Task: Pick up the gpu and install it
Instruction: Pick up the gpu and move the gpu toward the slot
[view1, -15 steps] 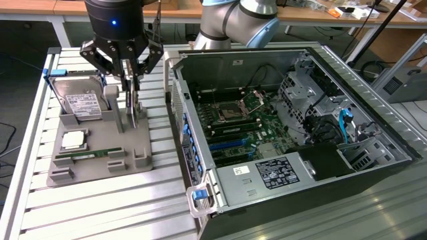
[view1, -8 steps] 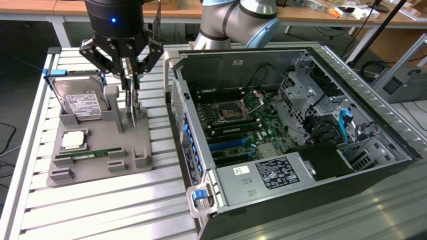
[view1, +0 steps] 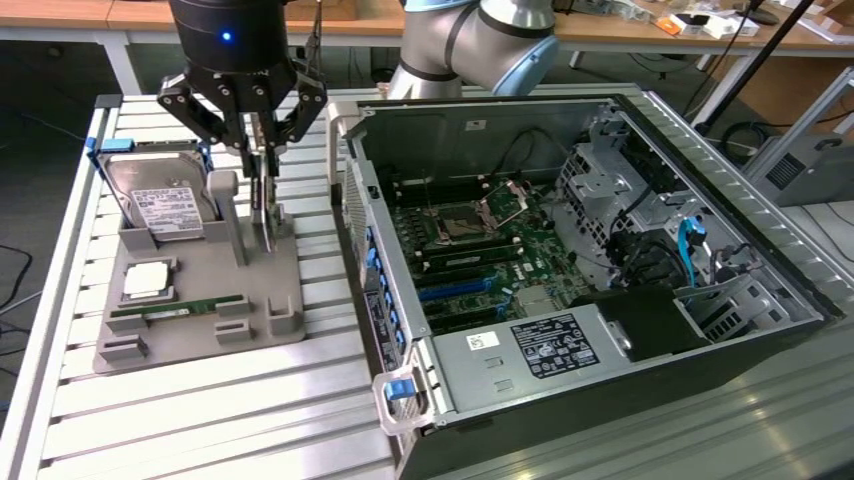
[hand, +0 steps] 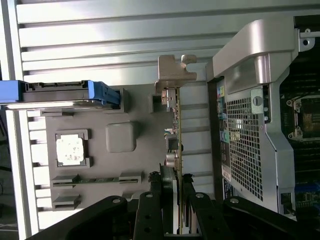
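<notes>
The gpu (hand: 178, 135) (view1: 268, 215) is seen edge-on as a thin dark board, with small components on one face and a silver bracket (hand: 175, 70) at one end. It is stood on edge in the grey holder (view1: 200, 320) on the slatted surface (view1: 160, 420), beside the open computer case (view1: 494, 100). Its long axis is laid parallel to the case's side wall, with the bracket end toward the hard drive (view1: 160, 195). The board is clamped between the narrowly parted fingers (hand: 168, 187) of the end effector (view1: 263, 170).
</notes>
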